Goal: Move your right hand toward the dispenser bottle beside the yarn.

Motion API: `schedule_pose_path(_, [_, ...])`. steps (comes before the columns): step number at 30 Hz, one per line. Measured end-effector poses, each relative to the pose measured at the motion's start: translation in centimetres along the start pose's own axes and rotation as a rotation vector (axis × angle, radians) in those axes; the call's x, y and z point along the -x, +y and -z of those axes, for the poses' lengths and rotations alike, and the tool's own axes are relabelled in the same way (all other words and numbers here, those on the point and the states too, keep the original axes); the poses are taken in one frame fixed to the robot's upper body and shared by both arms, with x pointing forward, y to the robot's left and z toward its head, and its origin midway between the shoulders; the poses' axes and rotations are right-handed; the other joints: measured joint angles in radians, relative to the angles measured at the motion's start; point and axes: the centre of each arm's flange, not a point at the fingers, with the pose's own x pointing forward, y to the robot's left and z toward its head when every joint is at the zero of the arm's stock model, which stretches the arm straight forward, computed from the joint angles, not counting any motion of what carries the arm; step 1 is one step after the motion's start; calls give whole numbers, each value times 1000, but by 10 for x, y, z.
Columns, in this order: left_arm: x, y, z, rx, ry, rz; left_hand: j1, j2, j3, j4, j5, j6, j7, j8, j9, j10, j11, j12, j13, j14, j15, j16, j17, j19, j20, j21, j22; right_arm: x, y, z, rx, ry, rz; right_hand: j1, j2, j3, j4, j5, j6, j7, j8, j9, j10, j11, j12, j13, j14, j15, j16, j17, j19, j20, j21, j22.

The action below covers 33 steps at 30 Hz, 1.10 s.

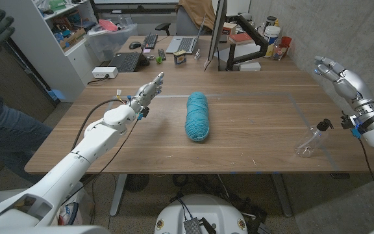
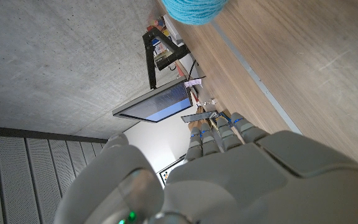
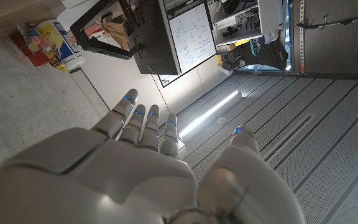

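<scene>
Fingers (image 1: 324, 65) of the right hand (image 1: 340, 77) are spread and hold nothing, raised well apart from the dispenser bottle (image 1: 310, 138) standing on the bench (image 1: 252, 117) right of the yarn (image 1: 197, 116); a careless descent could knock it off the near edge.

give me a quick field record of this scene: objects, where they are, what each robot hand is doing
table: wooden table
yarn: teal skein, lying mid-table
bottle: clear dispenser bottle, standing upright, to the right of the yarn and well apart from it
left robot hand: held over the table left of the yarn, fingers extended, holding nothing
right robot hand: raised beyond the bottle, fingers apart, holding nothing, not touching the bottle
background: monitor and laptops past the table's far edge
</scene>
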Motion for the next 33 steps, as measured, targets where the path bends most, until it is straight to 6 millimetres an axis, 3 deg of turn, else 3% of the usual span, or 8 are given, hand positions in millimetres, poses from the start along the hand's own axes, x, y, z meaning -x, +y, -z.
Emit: schedule_pose_path(33, [9,6,0,-15,14,-14,0,0,-7,2,0,0,0,0,0,0,0,0,0,0,0,0,0,0,0,0,0,20,-2,-6,106,33,-4,5,5,4,-4,6,4,-14,0,0,-5,-5,0,0,-4,7,0,0,-3,3,0,0])
